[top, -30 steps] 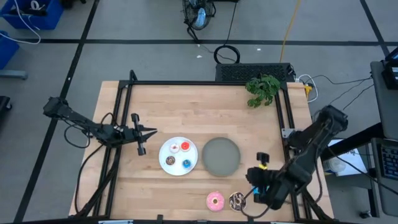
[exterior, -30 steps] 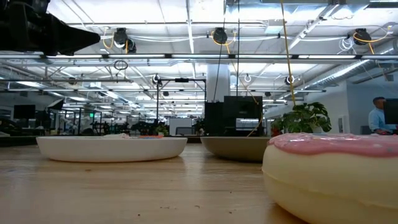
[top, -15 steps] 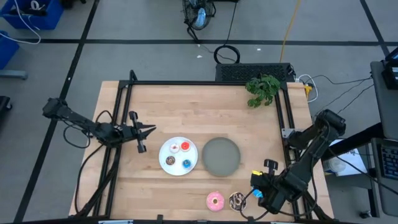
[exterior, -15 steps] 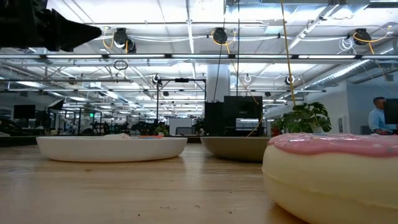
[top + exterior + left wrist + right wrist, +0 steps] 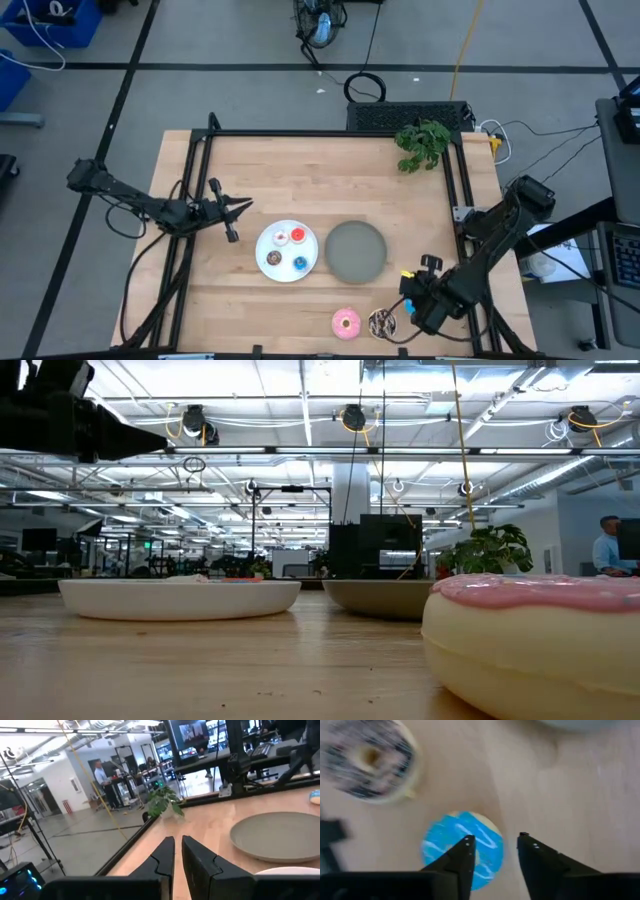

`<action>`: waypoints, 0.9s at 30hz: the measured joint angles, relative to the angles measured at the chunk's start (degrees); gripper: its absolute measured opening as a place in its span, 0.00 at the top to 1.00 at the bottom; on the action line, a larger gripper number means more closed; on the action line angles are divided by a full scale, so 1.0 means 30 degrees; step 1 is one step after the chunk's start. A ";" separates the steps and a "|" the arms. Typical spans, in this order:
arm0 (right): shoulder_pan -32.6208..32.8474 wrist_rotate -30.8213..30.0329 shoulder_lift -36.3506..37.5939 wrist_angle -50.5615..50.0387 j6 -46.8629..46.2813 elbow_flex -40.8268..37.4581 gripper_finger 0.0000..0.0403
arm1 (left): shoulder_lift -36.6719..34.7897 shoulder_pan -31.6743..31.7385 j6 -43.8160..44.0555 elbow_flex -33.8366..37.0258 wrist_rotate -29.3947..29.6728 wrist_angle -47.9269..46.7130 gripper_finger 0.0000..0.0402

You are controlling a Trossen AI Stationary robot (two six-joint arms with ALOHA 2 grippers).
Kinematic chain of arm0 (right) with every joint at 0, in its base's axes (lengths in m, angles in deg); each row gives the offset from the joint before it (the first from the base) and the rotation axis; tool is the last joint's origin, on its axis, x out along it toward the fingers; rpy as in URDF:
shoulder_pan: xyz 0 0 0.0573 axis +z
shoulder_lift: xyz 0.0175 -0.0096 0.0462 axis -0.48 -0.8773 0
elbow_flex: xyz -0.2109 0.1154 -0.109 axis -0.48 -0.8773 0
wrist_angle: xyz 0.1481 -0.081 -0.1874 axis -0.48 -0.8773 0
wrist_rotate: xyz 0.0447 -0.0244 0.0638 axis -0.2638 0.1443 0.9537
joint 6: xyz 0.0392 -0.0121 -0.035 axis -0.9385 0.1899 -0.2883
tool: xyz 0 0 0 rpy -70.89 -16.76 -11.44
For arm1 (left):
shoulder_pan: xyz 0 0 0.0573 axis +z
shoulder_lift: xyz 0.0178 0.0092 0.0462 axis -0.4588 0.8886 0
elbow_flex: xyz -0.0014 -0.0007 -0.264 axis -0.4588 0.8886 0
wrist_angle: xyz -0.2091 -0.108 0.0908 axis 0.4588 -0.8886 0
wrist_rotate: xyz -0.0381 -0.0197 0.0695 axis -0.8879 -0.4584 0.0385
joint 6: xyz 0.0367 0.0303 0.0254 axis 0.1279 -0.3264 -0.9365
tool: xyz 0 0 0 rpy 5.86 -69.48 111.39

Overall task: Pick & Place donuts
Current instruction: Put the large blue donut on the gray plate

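Note:
Four tiny donuts lie on the white plate (image 5: 287, 250): red (image 5: 298, 236), white-pink (image 5: 281, 238), dark brown (image 5: 274, 258), blue (image 5: 300, 263). The pink donut (image 5: 346, 322) and the chocolate sprinkled donut (image 5: 381, 322) lie flat on the table near its near edge. The blue sprinkled donut (image 5: 445, 851) lies flat beside them; in the high view the right arm hides it. My right gripper (image 5: 495, 845) points down over it, open, with one fingertip (image 5: 466, 842) above its rim. My left gripper (image 5: 240, 208) hovers left of the white plate, slightly open.
The grey plate (image 5: 355, 250) sits right of the white plate. A green plant (image 5: 422, 143) stands at the far right corner. Black frame rails (image 5: 200, 180) run along the table's left, far and right sides. Bare wood lies between the plates and the far edge.
My left gripper has turned a little about its own axis while staying left of the white plate. My right gripper has moved down toward the table, staying over the near-right donuts. The donuts and plates have not moved.

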State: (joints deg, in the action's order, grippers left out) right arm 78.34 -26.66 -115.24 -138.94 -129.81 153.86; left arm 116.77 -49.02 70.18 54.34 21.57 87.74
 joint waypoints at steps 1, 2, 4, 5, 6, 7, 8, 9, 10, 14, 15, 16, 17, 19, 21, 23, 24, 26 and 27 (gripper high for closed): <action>-0.0061 0.0283 0.0000 0.0192 -0.0068 -0.0449 0.65 | -0.0003 0.0000 0.0001 0.0000 -0.0004 -0.0032 0.90; -0.0107 0.0433 0.0000 0.0414 -0.0080 -0.0872 0.63 | -0.0003 0.0000 -0.0006 0.0000 -0.0007 -0.0076 0.90; -0.0155 0.0467 0.0015 0.1249 -0.0082 -0.1630 0.58 | 0.0003 0.0000 -0.0072 0.0000 -0.0015 -0.0089 0.90; -0.0155 0.0554 0.0015 0.1785 -0.0074 -0.1942 0.57 | -0.0003 0.0000 -0.0116 0.0000 -0.0015 -0.0084 0.90; -0.0155 0.0842 0.0015 0.2388 0.0041 -0.2260 0.55 | 0.0004 0.0000 -0.0179 0.0000 -0.0015 -0.0084 0.90; -0.0155 0.1222 0.0022 0.3058 0.0156 -0.2627 0.54 | 0.0001 0.0000 -0.0368 0.0000 -0.0022 -0.0091 0.90; -0.0155 0.1695 0.0022 0.3660 0.0291 -0.2959 0.53 | -0.0003 0.0000 -0.0525 0.0000 -0.0028 -0.0090 0.90; -0.0155 0.2063 0.0015 0.4150 0.0387 -0.3273 0.52 | -0.0003 0.0000 -0.0620 0.0000 -0.0029 -0.0091 0.90; -0.0155 0.2411 0.0015 0.4579 0.0394 -0.3546 0.52 | -0.0001 0.0000 -0.0708 0.0000 -0.0029 -0.0099 0.90; -0.0148 0.3036 0.0022 0.5513 0.0136 -0.4444 0.50 | -0.0003 0.0000 -0.0901 0.0000 -0.0029 -0.0099 0.90; -0.0148 0.3275 0.0022 0.5592 0.0130 -0.4633 0.50 | 0.0000 0.0000 -0.0894 0.0000 -0.0029 -0.0099 0.90; -0.0148 0.3432 0.0022 0.5691 0.0093 -0.4821 0.49 | -0.0001 0.0000 -0.0886 0.0000 -0.0036 -0.0104 0.90; -0.0148 0.3482 0.0018 0.5814 0.0062 -0.4997 0.50 | -0.0003 0.0000 -0.0868 0.0000 -0.0036 -0.0101 0.90; -0.0148 0.3488 0.0036 0.6296 0.0038 -0.5321 0.50 | -0.0001 0.0000 -0.0773 0.0000 -0.0036 -0.0106 0.90; -0.0148 0.3494 0.0036 0.6865 -0.0007 -0.5639 0.51 | 0.0002 0.0000 -0.0660 0.0000 -0.0036 -0.0106 0.90; -0.0148 0.3502 0.0054 0.7674 -0.0020 -0.5980 0.52 | -0.0003 0.0000 -0.0660 0.0000 -0.0044 -0.0113 0.90; -0.0148 0.3502 0.0084 0.7984 -0.0022 -0.6141 0.53 | -0.0001 0.0000 -0.0653 0.0000 -0.0036 -0.0113 0.90; -0.0148 0.3546 0.0087 0.8341 -0.0169 -0.6362 0.56 | -0.0003 0.0000 -0.0653 0.0000 -0.0038 -0.0155 0.90; -0.0148 0.3689 0.0089 0.8396 -0.0383 -0.6423 0.57 | -0.0003 0.0000 -0.0653 0.0000 -0.0038 -0.0225 0.90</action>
State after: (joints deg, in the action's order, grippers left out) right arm 77.89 -15.59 -114.98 -113.75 -130.96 134.59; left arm 116.76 -49.02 68.22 54.34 21.45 87.07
